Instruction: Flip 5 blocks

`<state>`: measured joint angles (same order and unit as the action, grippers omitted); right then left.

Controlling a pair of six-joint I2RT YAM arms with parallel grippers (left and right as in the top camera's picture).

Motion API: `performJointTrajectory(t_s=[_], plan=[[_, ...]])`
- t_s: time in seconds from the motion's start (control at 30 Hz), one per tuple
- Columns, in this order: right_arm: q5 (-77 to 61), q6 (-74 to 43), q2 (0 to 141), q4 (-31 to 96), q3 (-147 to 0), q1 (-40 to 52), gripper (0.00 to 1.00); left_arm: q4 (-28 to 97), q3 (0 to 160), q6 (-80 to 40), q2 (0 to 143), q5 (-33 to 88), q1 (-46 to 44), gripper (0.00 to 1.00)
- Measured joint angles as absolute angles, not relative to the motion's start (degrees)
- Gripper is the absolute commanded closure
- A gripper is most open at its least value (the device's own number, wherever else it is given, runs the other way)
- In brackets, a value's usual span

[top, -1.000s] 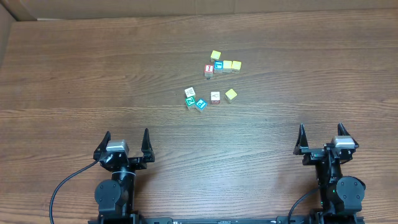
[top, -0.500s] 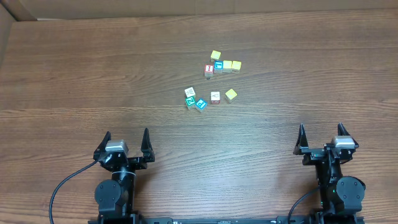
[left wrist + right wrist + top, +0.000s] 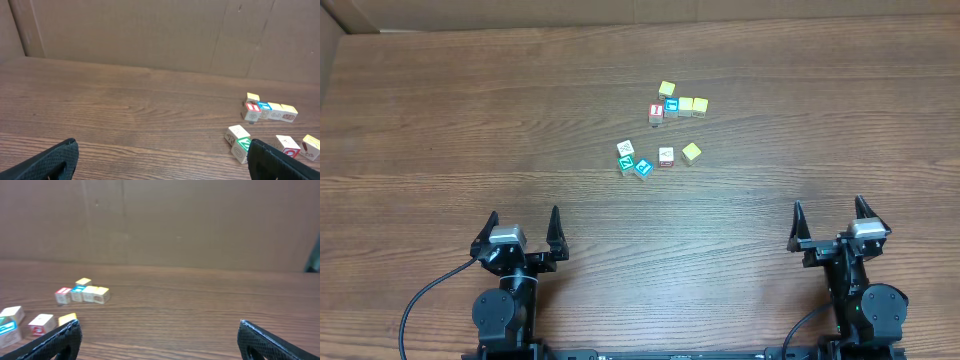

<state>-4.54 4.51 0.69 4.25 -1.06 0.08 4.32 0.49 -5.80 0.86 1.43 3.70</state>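
Note:
Five blocks lie in a loose group mid-table: a whitish one [image 3: 625,148], the green Z [image 3: 627,163], the teal P [image 3: 643,168], a whitish one with a red mark [image 3: 666,156] and a plain yellow one [image 3: 691,152]. My left gripper [image 3: 524,222] is open and empty at the near left, well short of them. Its wrist view shows the green Z [image 3: 244,146] beside its right finger [image 3: 280,162]. My right gripper [image 3: 829,205] stands open and empty at the near right. The yellow block [image 3: 67,318] peeks over its left finger [image 3: 55,342].
A second cluster sits farther back: a red-faced cube [image 3: 656,112], a teal cube [image 3: 671,104], a yellow cube [image 3: 666,89] and two tan ones [image 3: 693,105]. A cardboard wall [image 3: 150,30] stands along the far side of the wooden table [image 3: 470,120].
My right gripper has shifted slightly to the left. The left gripper and all blocks are where they were.

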Motion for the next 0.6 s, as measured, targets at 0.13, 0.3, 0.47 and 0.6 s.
performJointTrajectory(t_s=[0.13,0.3,0.47,0.6], plan=[[-5.8,4.49,0.69,4.19,-1.06,0.05,0.0,3.92,0.49,-5.8,0.86,1.43,3.7,0.0],[-6.26,4.47,0.69,4.14,-1.06,0.08,0.0,3.31,0.49,-5.82,0.86,1.43,3.7,0.0],[-6.63,2.57,0.69,4.14,-1.06,0.08,0.0,3.62,1.23,-5.87,0.86,1.72,3.7,0.0],[-6.66,0.62,0.69,4.19,-1.13,0.08,0.0,5.5,3.97,-6.92,0.86,2.33,3.7,0.0]])
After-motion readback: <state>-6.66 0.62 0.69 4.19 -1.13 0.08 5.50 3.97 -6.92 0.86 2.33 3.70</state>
